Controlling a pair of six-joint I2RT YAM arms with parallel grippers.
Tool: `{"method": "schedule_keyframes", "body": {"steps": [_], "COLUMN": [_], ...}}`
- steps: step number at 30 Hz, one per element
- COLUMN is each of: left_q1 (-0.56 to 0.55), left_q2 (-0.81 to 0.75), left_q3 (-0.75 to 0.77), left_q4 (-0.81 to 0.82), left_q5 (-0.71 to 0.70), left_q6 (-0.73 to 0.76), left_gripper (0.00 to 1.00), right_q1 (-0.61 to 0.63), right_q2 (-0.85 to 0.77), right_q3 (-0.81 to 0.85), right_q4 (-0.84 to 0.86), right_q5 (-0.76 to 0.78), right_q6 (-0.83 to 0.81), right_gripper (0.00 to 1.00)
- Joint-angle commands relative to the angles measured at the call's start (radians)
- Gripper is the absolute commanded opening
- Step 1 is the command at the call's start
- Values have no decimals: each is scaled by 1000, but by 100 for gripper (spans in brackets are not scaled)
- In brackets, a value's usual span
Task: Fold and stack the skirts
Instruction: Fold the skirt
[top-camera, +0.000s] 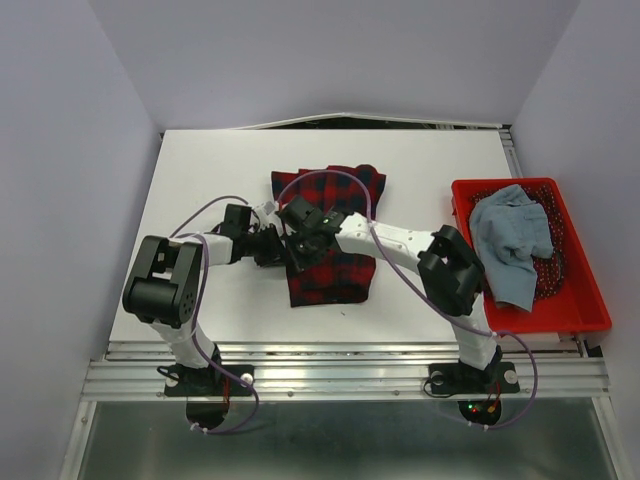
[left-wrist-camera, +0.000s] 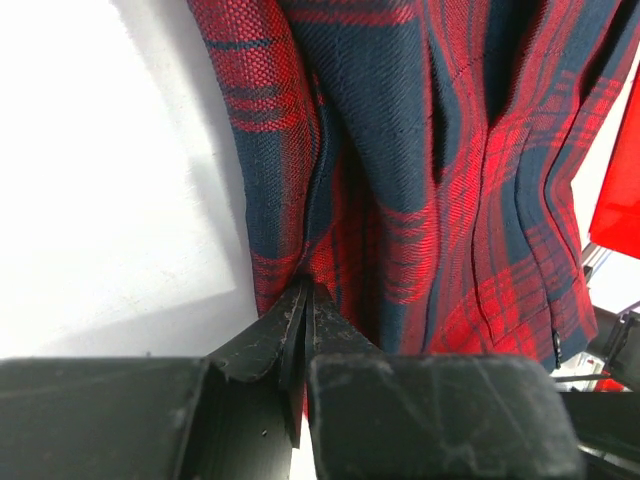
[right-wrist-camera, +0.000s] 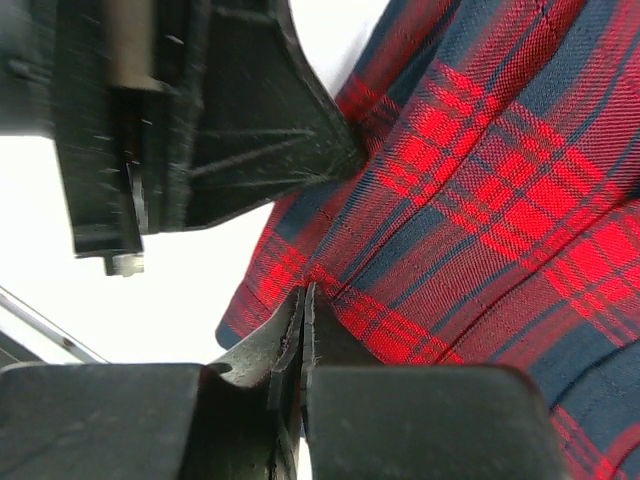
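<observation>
So the plaid skirt (top-camera: 335, 270) lies spread out in the middle of the white table (top-camera: 210, 170), and both arms are bunched up at its left side. The left gripper (left-wrist-camera: 305, 300) is clenched on the cloth. In its wrist view the two fingers meet right where a pleat edge comes down, with the fabric pinched between the tips. The right gripper (right-wrist-camera: 305, 298) is clamped tight too, nipping the hem just beside the other one, and you can see the left gripper's black body hanging right above it in that view. I can't tell how much cloth the right one really has. It looks like just the very edge.

The light blue-grey skirt (top-camera: 510, 240) is well apart, heaped in the red basket (top-camera: 590, 322) on the right, on top of a dark red patterned cloth.

My read is that this is the grab before the first fold on the plaid one. Next it looks like the left one needs to stay at that left edge and soon let go, while the right one draws the cloth a little to the right without letting it sag or dragging the whole skirt along. With the two pinch points that close, I'd worry about the far corner flopping.
</observation>
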Motion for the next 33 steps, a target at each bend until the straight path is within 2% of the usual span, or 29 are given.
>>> {"method": "schedule_keyframes", "body": {"steps": [1, 5, 12, 19, 23, 26, 33], "left_q1": [-4, -4, -4, -4, -4, 0, 29], "left_q2": [26, 24, 31, 60, 51, 38, -11], "left_q3": [25, 25, 25, 35, 39, 34, 22], "left_q4": [-19, -21, -22, -28, -33, -36, -51], "left_q5": [-35, -38, -41, -36, -42, -48, -41], "left_q6": [12, 13, 13, 15, 20, 16, 10], "left_gripper": [12, 12, 11, 11, 11, 11, 16], "right_q1": [7, 7, -66, -76, -96, -120, -142], "right_q2": [-62, -51, 4, -8, 18, 50, 51], "right_q3": [65, 78, 78, 41, -54, -216, -384], "right_q4": [11, 14, 63, 158, 214, 360, 611], "right_q5": [-61, -129, -359, -459, -477, -521, -557], "right_q6": [43, 91, 201, 255, 273, 305, 338], "right_gripper": [1, 1, 1, 1, 1, 1, 1]}}
